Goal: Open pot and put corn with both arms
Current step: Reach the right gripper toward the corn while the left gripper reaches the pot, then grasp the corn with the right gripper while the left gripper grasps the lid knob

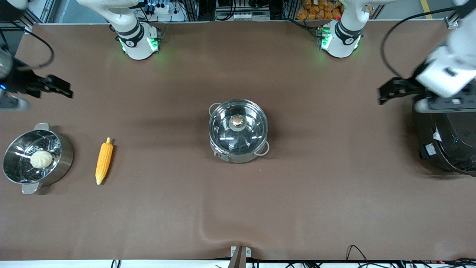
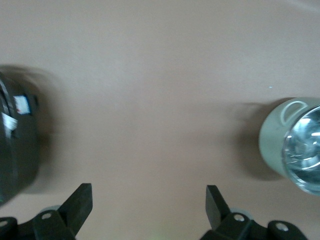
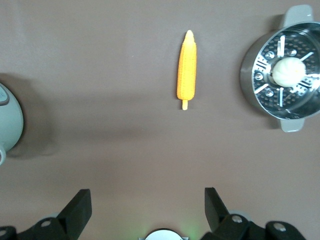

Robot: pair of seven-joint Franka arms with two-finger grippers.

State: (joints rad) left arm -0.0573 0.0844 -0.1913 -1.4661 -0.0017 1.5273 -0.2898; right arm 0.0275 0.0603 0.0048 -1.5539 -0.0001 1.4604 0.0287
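The shiny steel pot (image 1: 238,130) stands at the table's middle with its glass lid and round knob (image 1: 237,121) on. It shows at the edge of the left wrist view (image 2: 295,145) and of the right wrist view (image 3: 7,122). The yellow-orange corn (image 1: 103,160) lies on the brown table toward the right arm's end; it also shows in the right wrist view (image 3: 187,70). My right gripper (image 1: 61,87) is open and empty, in the air over the table at the right arm's end. My left gripper (image 1: 388,91) is open and empty over the left arm's end, beside the black cooker.
A steel steamer pot (image 1: 15,175) with flat tab handles holds a round white bun (image 1: 41,159) beside the corn, at the right arm's end. A large black cooker (image 1: 446,137) stands at the left arm's end; it also shows in the left wrist view (image 2: 15,145).
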